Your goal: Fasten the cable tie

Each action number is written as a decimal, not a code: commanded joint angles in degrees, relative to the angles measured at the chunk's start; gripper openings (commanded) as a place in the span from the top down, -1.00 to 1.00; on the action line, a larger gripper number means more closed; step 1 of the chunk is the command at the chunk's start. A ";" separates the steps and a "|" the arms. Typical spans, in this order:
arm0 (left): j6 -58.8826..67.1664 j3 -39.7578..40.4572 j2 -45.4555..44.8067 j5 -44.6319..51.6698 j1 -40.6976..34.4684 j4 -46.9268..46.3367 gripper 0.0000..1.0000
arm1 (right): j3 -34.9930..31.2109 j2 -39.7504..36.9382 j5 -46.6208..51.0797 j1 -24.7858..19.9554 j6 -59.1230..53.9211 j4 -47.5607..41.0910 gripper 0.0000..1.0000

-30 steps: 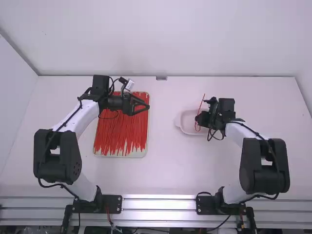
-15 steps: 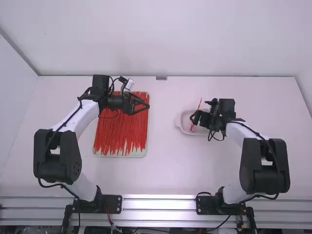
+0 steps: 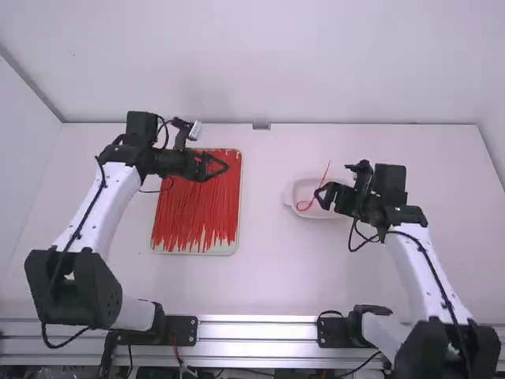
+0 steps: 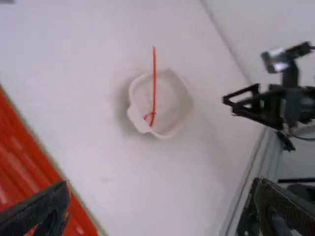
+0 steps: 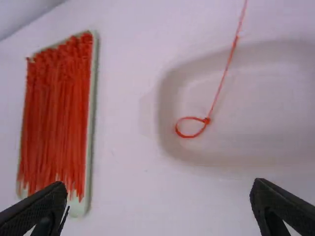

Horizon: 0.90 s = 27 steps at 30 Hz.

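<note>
The right gripper (image 3: 331, 198) hung at the edge of the white dish (image 3: 291, 202) with its fingers spread wide and nothing between them. The red cable tie (image 3: 319, 188) lay in that dish, already fastened into a small closed loop on the dish floor, its straight tail slanting out over the far rim. The left gripper (image 3: 220, 166), also spread and empty, was over the far end of the tray of loose red ties (image 3: 197, 212).
</note>
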 commanded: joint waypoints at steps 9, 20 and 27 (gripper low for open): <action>-6.26 -2.65 -4.77 -8.88 -0.80 2.44 -0.87 | -3.56 -9.72 4.32 1.43 -3.16 1.63 -0.87; -6.26 -11.91 -14.03 -18.13 -0.80 11.69 -0.54 | -14.27 -20.43 15.03 1.43 -13.52 12.35 -0.50; -6.26 -19.31 -21.43 -25.54 -0.80 19.09 -0.29 | -22.92 -29.08 23.68 1.43 -13.52 21.00 -0.20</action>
